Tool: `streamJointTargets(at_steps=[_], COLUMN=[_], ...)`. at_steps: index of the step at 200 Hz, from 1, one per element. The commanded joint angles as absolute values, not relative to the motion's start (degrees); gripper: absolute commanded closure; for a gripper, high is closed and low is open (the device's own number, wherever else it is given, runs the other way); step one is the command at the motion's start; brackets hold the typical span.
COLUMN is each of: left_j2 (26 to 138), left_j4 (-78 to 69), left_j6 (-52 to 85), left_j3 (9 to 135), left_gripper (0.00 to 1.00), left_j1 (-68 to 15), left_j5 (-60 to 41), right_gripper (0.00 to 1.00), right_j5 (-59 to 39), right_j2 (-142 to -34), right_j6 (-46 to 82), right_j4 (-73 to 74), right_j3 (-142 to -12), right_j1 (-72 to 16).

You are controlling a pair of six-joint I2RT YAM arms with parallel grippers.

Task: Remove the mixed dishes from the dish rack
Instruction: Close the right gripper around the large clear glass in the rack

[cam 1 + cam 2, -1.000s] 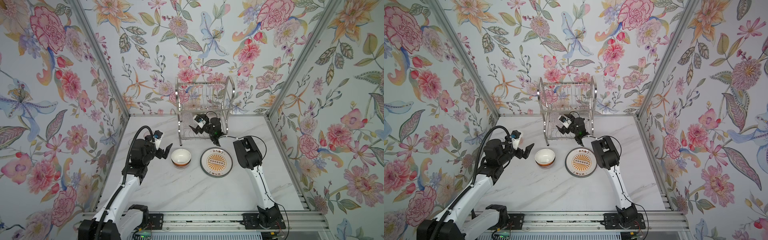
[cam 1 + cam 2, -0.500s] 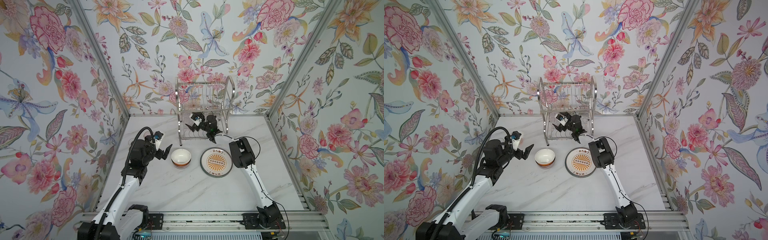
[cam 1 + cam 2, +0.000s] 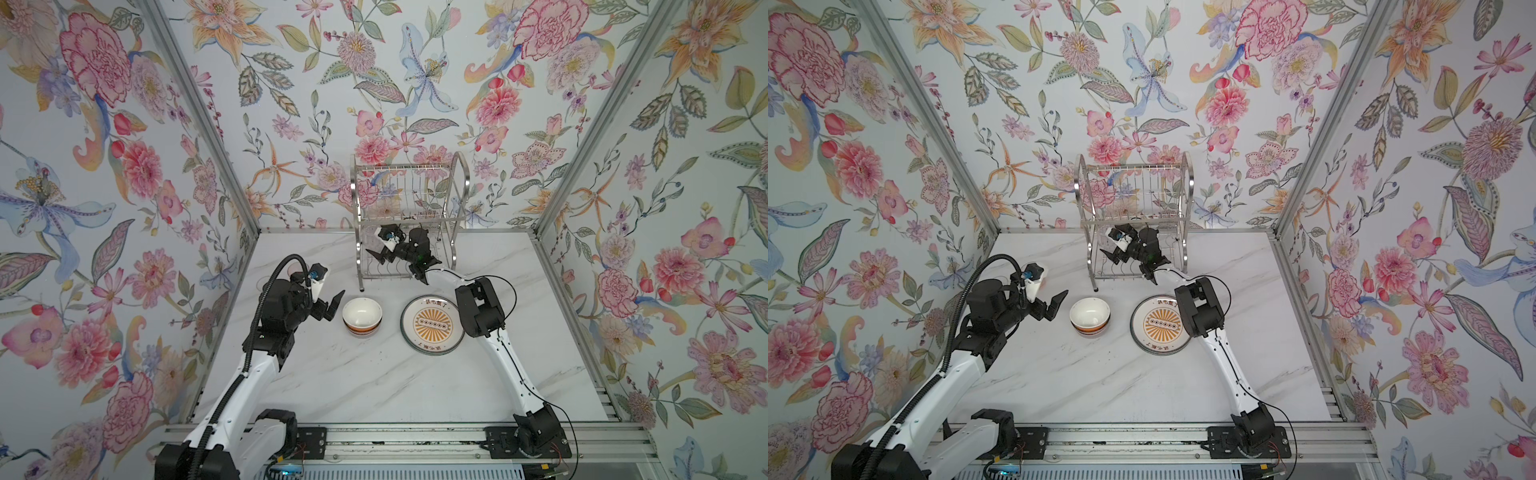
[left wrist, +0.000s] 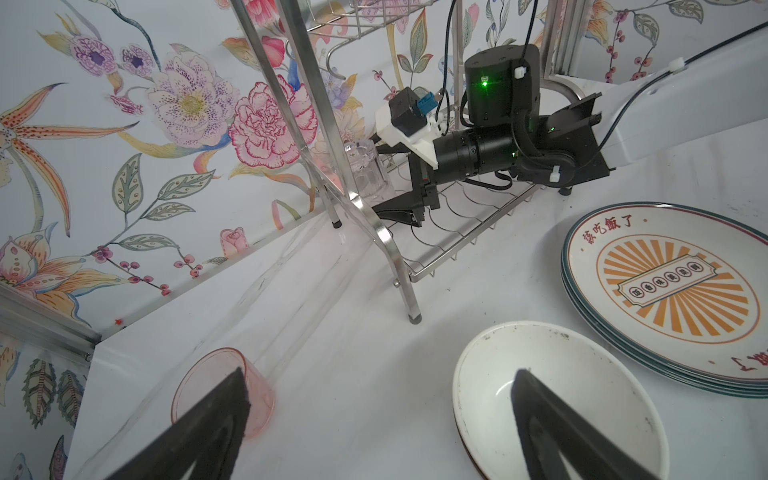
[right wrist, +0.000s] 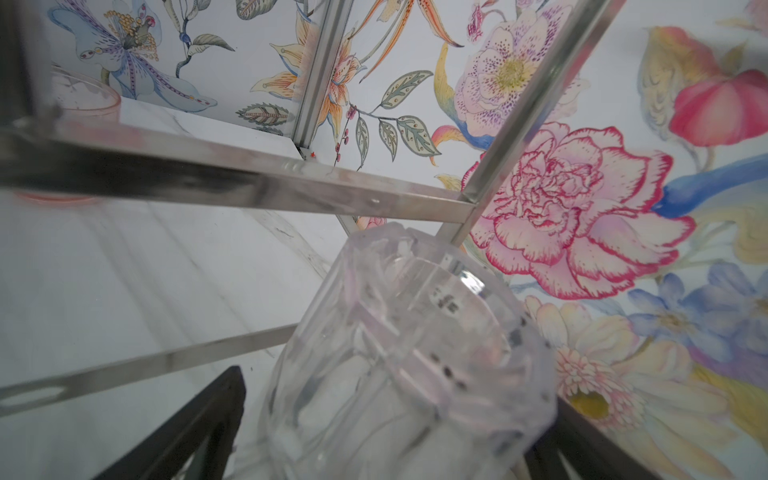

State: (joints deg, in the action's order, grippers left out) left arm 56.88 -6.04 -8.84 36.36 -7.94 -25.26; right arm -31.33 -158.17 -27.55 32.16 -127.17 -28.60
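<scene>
The steel dish rack [image 3: 409, 174] [image 3: 1133, 170] stands at the back of the table. A clear glass [image 5: 407, 353] [image 4: 370, 170] sits on its lower shelf. My right gripper [image 5: 399, 415] [image 3: 376, 255] [image 3: 1111, 257] is open inside that tier, one finger on either side of the glass. On the table lie a bowl [image 3: 361, 313] [image 3: 1089, 316] [image 4: 582, 374], white inside with orange bands, and a plate stack topped by the orange sunburst plate [image 3: 432, 324] [image 3: 1160, 324] [image 4: 673, 286]. My left gripper [image 4: 378, 386] [image 3: 332, 305] [image 3: 1054, 305] hangs open and empty left of the bowl. A pink glass [image 4: 208, 374] [image 5: 83, 99] stands on the table further left.
The rack's upper shelf [image 3: 407, 191] shows bare wires. Its steel legs and side frame [image 4: 386, 241] stand between the left gripper and the clear glass. Flowered walls close in the marble table [image 3: 374, 382] on three sides, and a rail runs along the front edge.
My right arm has reached further left into the rack's lower tier, bringing its open fingers around the clear glass. The left arm has hardly moved.
</scene>
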Motion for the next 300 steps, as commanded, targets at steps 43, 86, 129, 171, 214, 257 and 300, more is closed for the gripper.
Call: streamJointTargets(at_steps=[43, 86, 129, 171, 214, 257, 300], left_j2=[57.47, 58.01, 57.9, 57.75, 58.03, 58.17, 58.19], left_j4=[-5.3, -4.59, -4.31, -4.24, -4.39, -4.27, -4.33], left_j6=[-10.17, -10.54, -10.68, -10.58, -10.37, -10.31, -10.13], left_j3=[36.56, 36.82, 36.83, 37.06, 37.22, 37.53, 37.88], left_gripper=[0.01, 0.01, 0.01, 0.01, 0.01, 0.01, 0.01], left_j1=[-8.88, -9.13, -9.38, -9.54, -9.76, -10.03, -10.22], left_j5=[-24.7, -24.32, -23.76, -23.58, -23.45, -23.19, -22.95], right_gripper=[0.01, 0.01, 0.04, 0.12, 0.19, 0.29, 0.44], right_j5=[-36.81, -36.12, -36.3, -36.73, -37.27, -36.88, -36.65], right_j2=[-156.14, -157.56, -157.16, -154.5, -152.56, -151.22, -149.36], right_j6=[-22.8, -18.81, -16.65, -14.82, -14.16, -13.63, -12.67], right_j4=[35.46, 38.46, 39.56, 43.02, 44.96, 47.04, 49.23], right_j3=[-124.02, -125.92, -125.32, -120.24, -116.7, -114.06, -111.54], right_j1=[-29.53, -29.49, -29.62, -29.31, -29.1, -29.09, -28.92])
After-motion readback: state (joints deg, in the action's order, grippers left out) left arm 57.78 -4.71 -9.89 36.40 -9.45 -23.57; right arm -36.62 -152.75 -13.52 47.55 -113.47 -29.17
